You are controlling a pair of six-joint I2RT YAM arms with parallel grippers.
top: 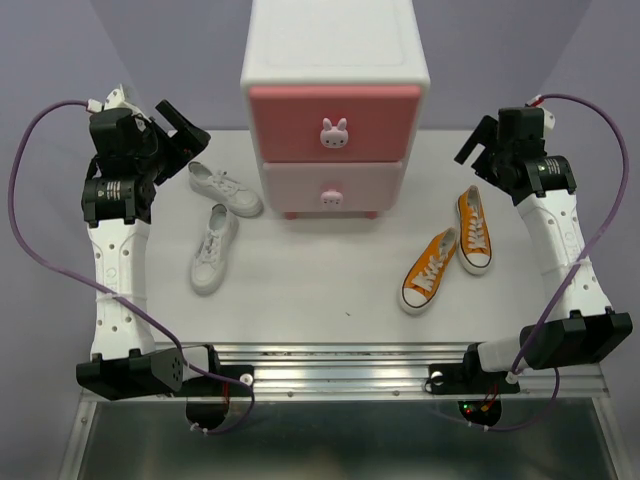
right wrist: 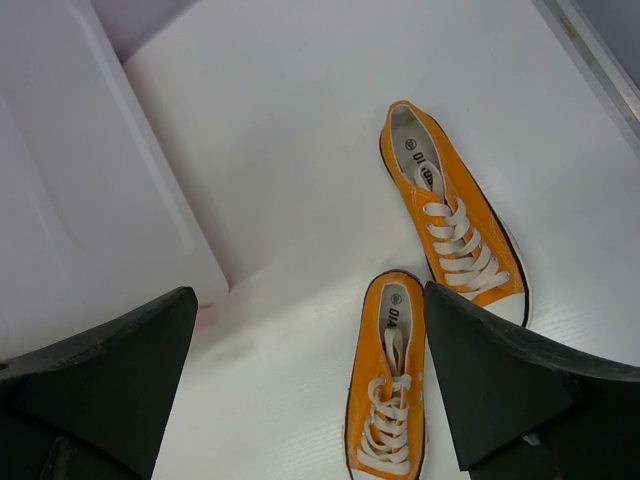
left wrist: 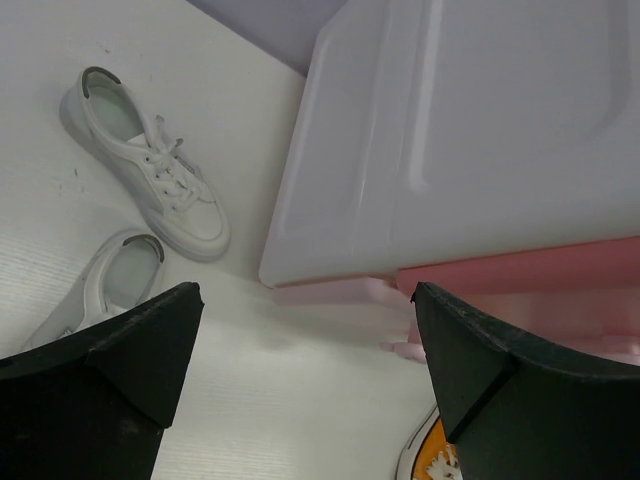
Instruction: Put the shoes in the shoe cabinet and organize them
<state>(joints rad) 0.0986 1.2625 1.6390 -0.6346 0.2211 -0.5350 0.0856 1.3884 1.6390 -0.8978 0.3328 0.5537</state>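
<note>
While both drawers of the shoe cabinet (top: 335, 100) sit closed at the far middle of the worktop (top: 320, 300), hiding their insides, the white shoes (top: 225, 187) lie left of it and the orange shoes (top: 473, 230) right. Both the left gripper (left wrist: 305, 320) and right gripper (right wrist: 310, 310) hang with jaws apart, empty; the left's finger (left wrist: 90, 390) covers the nearer white shoe's toe.

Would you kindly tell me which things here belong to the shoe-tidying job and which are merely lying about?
Belong to the job:
- shoe cabinet, both drawers shut
- far white sneaker
- near white sneaker
- far orange sneaker
- near orange sneaker

Merely there:
- purple cable on the left arm
- metal rail along the table edge
</note>
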